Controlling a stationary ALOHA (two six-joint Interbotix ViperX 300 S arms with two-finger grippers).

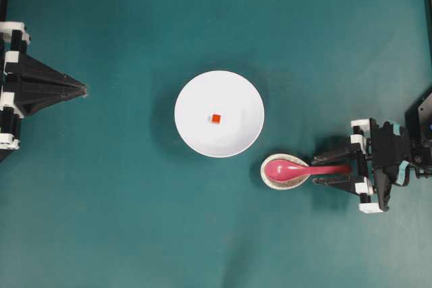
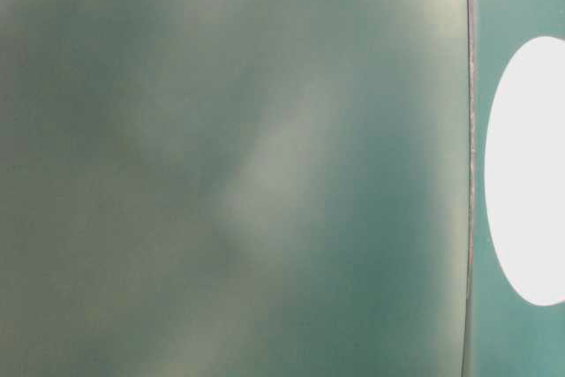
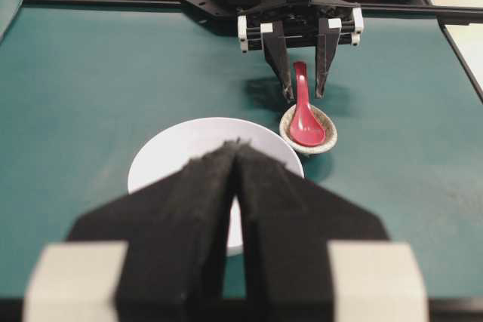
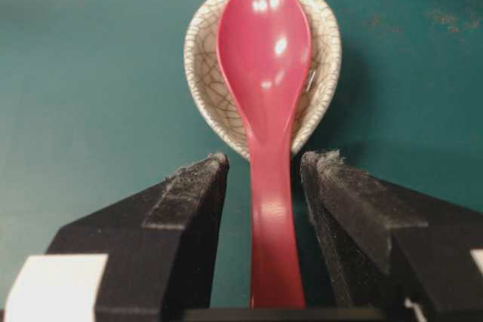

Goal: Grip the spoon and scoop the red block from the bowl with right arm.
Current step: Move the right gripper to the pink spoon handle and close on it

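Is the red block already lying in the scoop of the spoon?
No, in the overhead view the red block sits in the middle of the bowl, while the spoon rests apart on the small speckled dish.

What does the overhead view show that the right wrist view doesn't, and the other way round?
Only the overhead shows the bowl with the red block in it, and the left gripper parked shut at the left edge. Only the right wrist view shows close up the clear gaps between the right gripper's fingers and the handle. Both show the spoon lying in the speckled spoon rest, its handle between the open right gripper.
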